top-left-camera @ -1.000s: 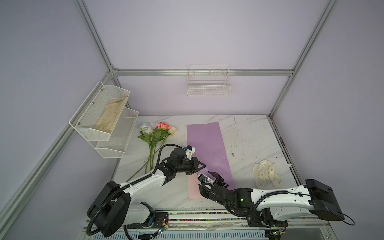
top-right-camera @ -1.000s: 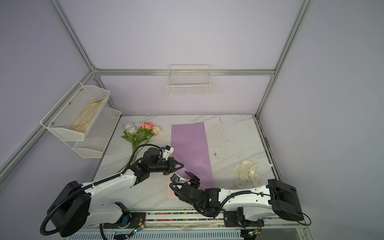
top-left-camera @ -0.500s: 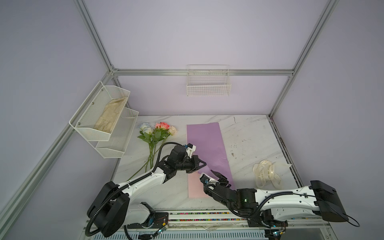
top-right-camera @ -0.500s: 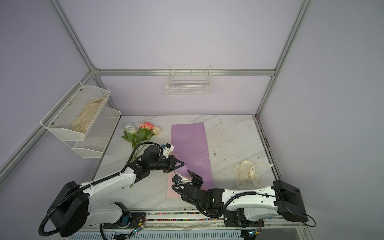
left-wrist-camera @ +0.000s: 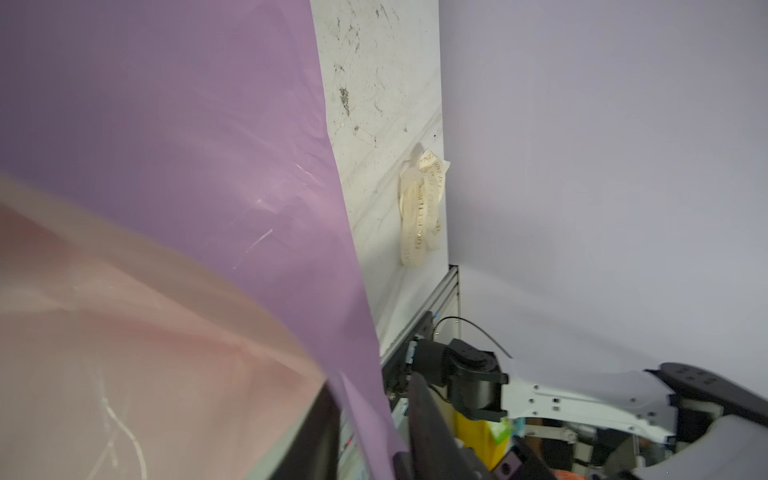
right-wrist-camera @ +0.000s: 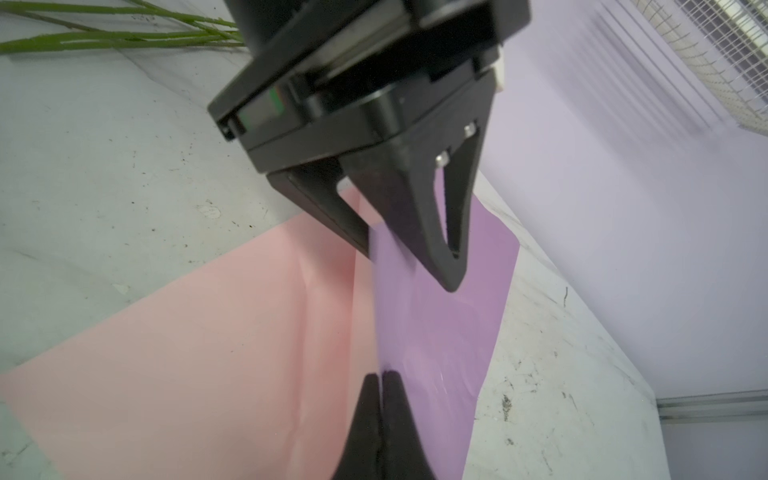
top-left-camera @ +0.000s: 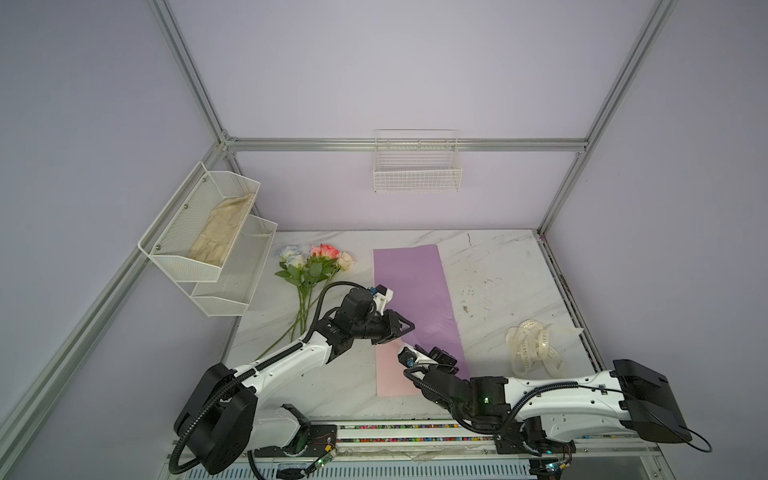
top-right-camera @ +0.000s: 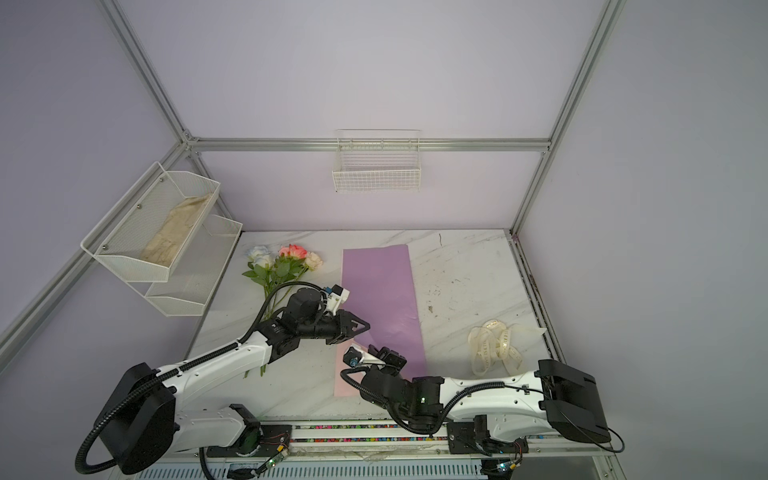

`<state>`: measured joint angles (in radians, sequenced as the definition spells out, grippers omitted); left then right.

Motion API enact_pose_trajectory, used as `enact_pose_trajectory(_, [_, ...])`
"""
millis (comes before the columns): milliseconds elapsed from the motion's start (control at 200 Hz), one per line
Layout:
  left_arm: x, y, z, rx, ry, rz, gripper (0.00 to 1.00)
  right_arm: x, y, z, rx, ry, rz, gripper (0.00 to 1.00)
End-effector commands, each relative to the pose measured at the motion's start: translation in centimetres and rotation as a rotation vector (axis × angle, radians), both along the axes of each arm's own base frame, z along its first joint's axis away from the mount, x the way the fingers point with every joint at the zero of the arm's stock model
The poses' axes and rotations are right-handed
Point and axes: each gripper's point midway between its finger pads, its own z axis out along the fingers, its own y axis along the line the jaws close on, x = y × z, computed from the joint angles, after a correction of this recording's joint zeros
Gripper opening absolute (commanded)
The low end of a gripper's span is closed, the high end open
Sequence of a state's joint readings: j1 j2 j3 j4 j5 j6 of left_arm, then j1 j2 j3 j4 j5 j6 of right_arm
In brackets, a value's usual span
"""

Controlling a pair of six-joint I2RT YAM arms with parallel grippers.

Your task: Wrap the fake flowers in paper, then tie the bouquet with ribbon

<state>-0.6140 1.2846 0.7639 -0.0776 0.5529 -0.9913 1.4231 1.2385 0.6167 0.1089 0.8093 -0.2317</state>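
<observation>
Our right gripper (right-wrist-camera: 380,380) pinches the raised edge of the lilac-and-pink wrap paper sheet (top-left-camera: 411,282); our left gripper (right-wrist-camera: 409,268) stands with jaws parted around it. The pastel artificial roses (top-left-camera: 309,270) lie beside it on the marble table (top-left-camera: 498,270).

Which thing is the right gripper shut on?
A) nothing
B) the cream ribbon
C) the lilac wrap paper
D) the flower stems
C: in the right wrist view the right gripper pinches the lilac edge of the wrap paper; the flowers and ribbon lie untouched elsewhere.
</observation>
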Motion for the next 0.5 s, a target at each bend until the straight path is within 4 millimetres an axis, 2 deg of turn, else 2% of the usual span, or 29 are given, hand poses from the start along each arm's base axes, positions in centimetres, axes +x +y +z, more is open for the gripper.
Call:
enact_pose_trajectory(0, [2.0, 1.3, 7.0, 0.027, -0.222, 0.029, 0.52, 1.1, -0.7, 2.1, 0.076, -0.038, -0.056, 0.0])
enact_pose_trajectory(95, [3.2, 4.6, 7.9, 0.138, -0.279, 0.146, 0.76, 2.2, -1.5, 3.4, 0.169, -0.017, -0.102, 0.0])
enact_pose_trajectory(140, [3.6, 6.3, 8.4, 0.189, -0.317, 0.21, 0.82, 2.8, -1.9, 4.2, 0.232, 0.003, -0.126, 0.0])
enact_pose_trajectory(185, [3.9, 7.9, 8.7, 0.231, -0.356, 0.27, 0.85, 3.4, -2.0, 5.1, 0.309, 0.036, -0.132, 0.0])
enact_pose_trajectory(240, [4.0, 9.3, 9.0, 0.254, -0.393, 0.323, 0.86, 4.4, -2.7, 6.2, 0.419, 0.076, -0.166, 0.0])
enact_pose_trajectory(300, [3.9, 10.0, 9.0, 0.258, -0.419, 0.34, 0.83, 5.6, -4.0, 6.9, 0.522, 0.112, -0.229, 0.0])
enact_pose_trajectory(375, [3.9, 9.6, 8.1, 0.266, -0.428, 0.303, 0.78, 6.8, -5.8, 7.9, 0.649, 0.135, -0.312, 0.0])
enact_pose_trajectory(495, [4.4, 8.0, 5.2, 0.308, -0.387, 0.196, 0.74, 8.3, -9.8, 9.4, 0.844, 0.118, -0.481, 0.0])
